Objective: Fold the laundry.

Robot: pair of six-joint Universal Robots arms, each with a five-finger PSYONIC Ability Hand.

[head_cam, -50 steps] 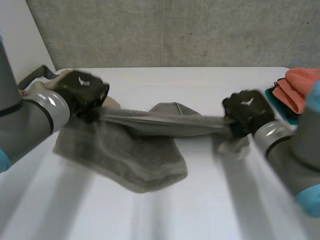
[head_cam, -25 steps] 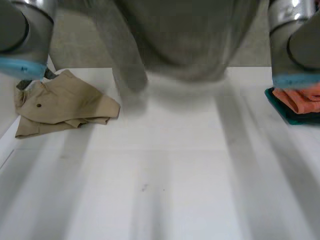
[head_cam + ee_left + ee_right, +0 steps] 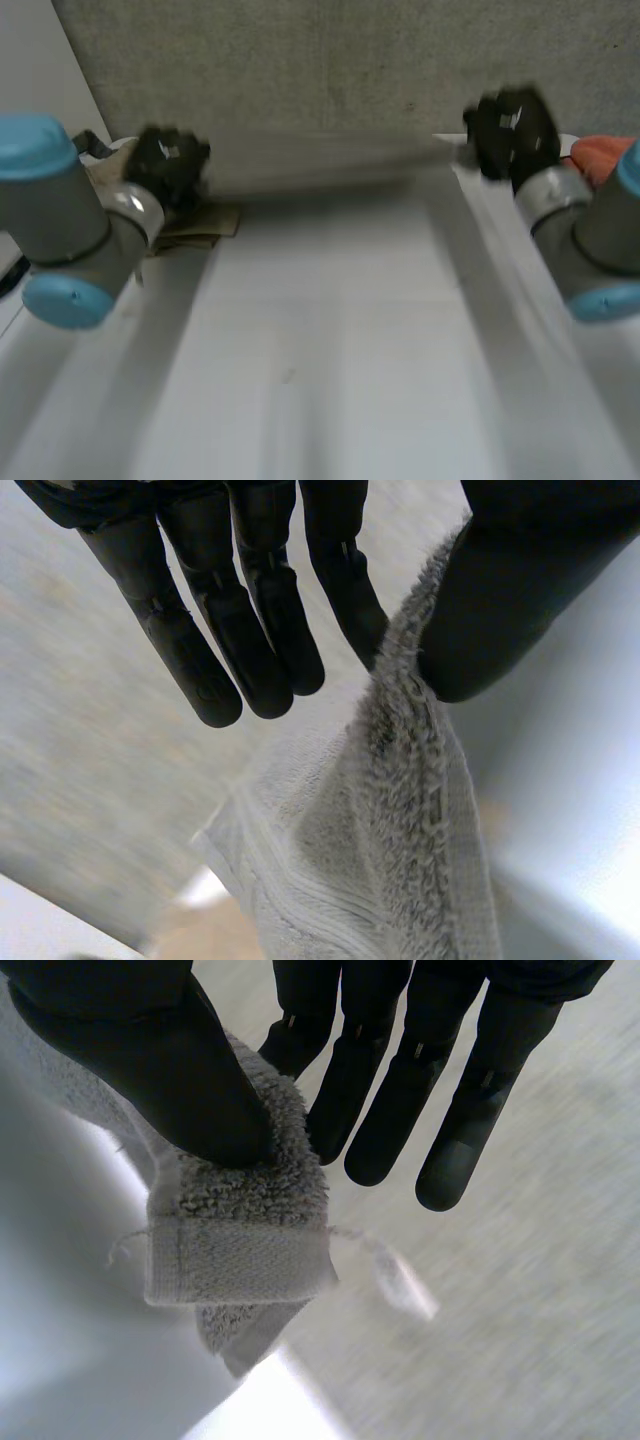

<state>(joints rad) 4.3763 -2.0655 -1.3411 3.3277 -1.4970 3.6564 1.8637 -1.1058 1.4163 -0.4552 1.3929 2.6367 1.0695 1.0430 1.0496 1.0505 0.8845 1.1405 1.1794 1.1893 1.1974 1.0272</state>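
A grey towel (image 3: 300, 165) is stretched taut between my two hands over the far side of the white table (image 3: 330, 350). My left hand (image 3: 168, 165) holds one end of it. In the left wrist view the towel's edge (image 3: 390, 820) is pinched between the thumb and a finger of the left hand (image 3: 250, 610), and the rest hangs below. My right hand (image 3: 510, 130) holds the other end. In the right wrist view the thumb of the right hand (image 3: 150, 1050) presses a hemmed corner of the towel (image 3: 240, 1250) against a finger, while the other fingers stay straight.
A crumpled tan garment (image 3: 195, 225) lies at the table's far left, just beside my left hand. An orange cloth (image 3: 605, 155) sits at the far right edge behind my right arm. A grey wall runs close behind the table.
Both hands swung the towel up off the table and high out of view. Now they have come down at the far side with the towel pulled straight between them.
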